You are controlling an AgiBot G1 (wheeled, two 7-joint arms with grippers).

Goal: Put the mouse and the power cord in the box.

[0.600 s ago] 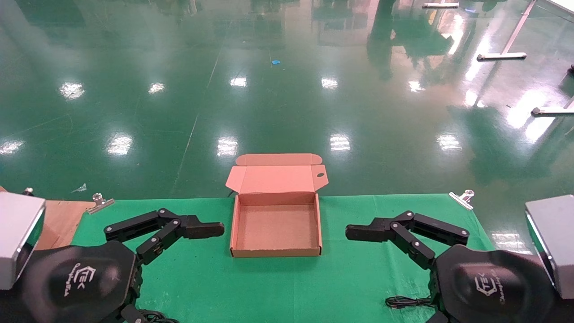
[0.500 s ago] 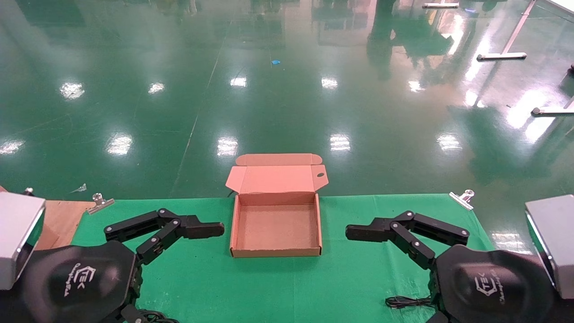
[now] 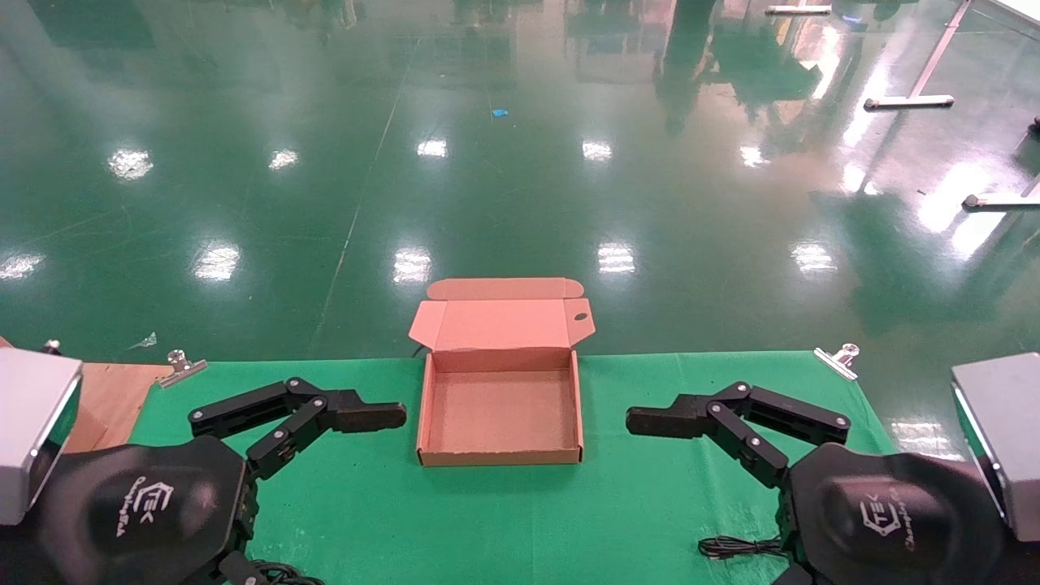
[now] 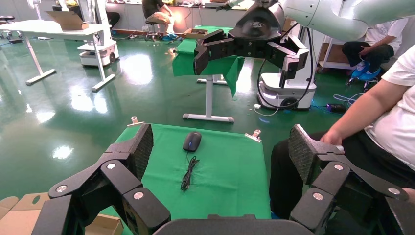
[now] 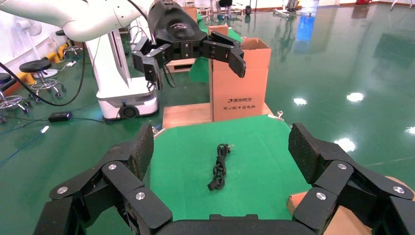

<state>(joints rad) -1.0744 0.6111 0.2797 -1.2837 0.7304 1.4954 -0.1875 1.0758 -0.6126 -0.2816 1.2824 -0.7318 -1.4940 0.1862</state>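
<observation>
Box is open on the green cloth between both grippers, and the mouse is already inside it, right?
Not quite. The box is open between the left gripper and right gripper, but the head view shows it empty. In the left wrist view the mouse lies on the green cloth, its cable trailing beside it.

We see a glossy green floor [image 3: 520, 162] stretching far out, scattered with bright reflections of ceiling lights. A green cloth [image 3: 504, 512] covers our table, pinned at the far corners by metal clips [image 3: 837, 359], with bare wood [image 3: 106, 398] showing at its left end. White table legs [image 3: 910, 101] stand at the far right. In the left wrist view, another green-draped table [image 4: 210, 63] stands beyond, and a seated person [image 4: 386, 117] is nearby. In the right wrist view, a large printed carton [image 5: 240, 83] stands on the wood.
</observation>
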